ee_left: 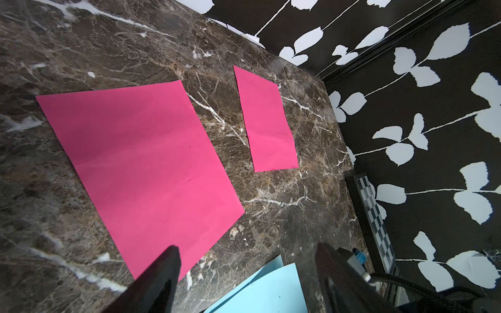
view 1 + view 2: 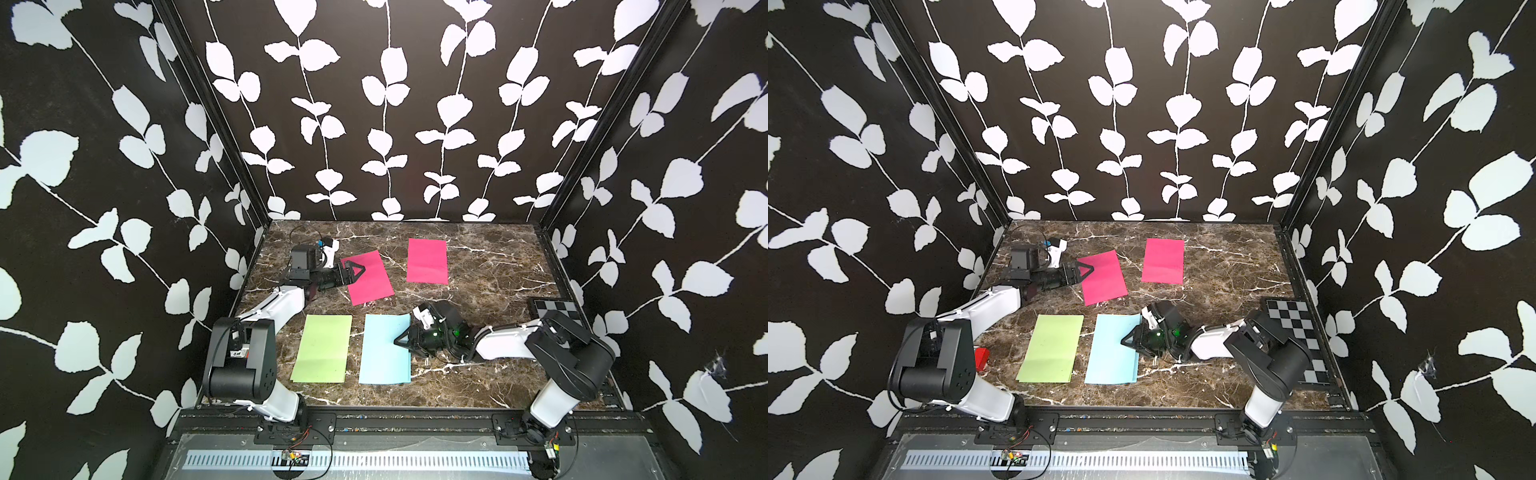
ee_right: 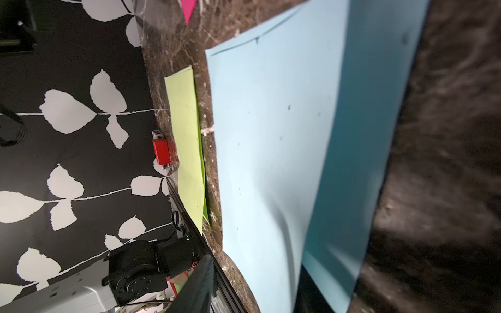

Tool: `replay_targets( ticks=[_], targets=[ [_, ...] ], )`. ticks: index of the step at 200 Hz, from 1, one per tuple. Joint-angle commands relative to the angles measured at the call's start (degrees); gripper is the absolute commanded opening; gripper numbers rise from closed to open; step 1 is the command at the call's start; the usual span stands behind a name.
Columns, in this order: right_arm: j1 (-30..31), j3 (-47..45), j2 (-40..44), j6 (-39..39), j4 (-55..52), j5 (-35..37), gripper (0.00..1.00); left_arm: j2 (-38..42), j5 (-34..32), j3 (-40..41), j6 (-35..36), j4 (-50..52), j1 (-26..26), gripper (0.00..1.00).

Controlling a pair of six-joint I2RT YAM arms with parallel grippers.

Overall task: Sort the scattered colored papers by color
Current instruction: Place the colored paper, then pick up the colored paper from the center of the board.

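Papers (image 2: 384,353) lengthwise front to back

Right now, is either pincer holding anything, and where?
Left pincer holds nothing. Right pincer sits at the blue paper's raised edge; whether it grips cannot be told.

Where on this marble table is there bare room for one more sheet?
Widest bare patch: right of the far pink sheet, beyond the checkerboard panel, to the right wall. Narrower strip: between the green stack, blue stack and front rail. Crowded: around the tilted pink sheet, left pincer and right pincer.
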State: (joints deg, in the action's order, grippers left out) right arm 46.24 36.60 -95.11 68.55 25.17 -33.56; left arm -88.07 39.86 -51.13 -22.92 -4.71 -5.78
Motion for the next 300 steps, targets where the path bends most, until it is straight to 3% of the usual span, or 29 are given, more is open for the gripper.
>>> replay_targets(
  ticks=[1,100,157,206,247,300],
  targets=[
    [-0.4,3.3,2.8,-2.1,-5.2,0.6,0.45,0.6,1.1,1.2,-0.2,-1.9,0.3,0.8],
    [-0.6,0.9,13.2,-4.7,-22.1,6.3,0.46,1.4,0.6,1.1,0.7,-0.7,0.5,0.81],
    [-1.0,2.3,12.6,-6.8,-25.1,8.4,0.46,-0.2,0.1,0.5,0.1,-0.7,0.5,0.81],
    [-2.9,19.8,7.4,-21.0,-38.8,13.9,0.47,-3.7,-2.6,-1.5,-2.4,1.9,0.7,0.81],
    [-9.3,33.6,-1.7,-26.6,-40.3,13.0,0.48,-6.6,-3.1,-2.5,-6.2,1.0,1.7,0.81],
    [-11.9,53.5,-24.6,-29.7,-39.0,2.5,0.48,-12.6,-2.0,-3.0,-11.3,-5.3,3.9,0.81]
  ],
)
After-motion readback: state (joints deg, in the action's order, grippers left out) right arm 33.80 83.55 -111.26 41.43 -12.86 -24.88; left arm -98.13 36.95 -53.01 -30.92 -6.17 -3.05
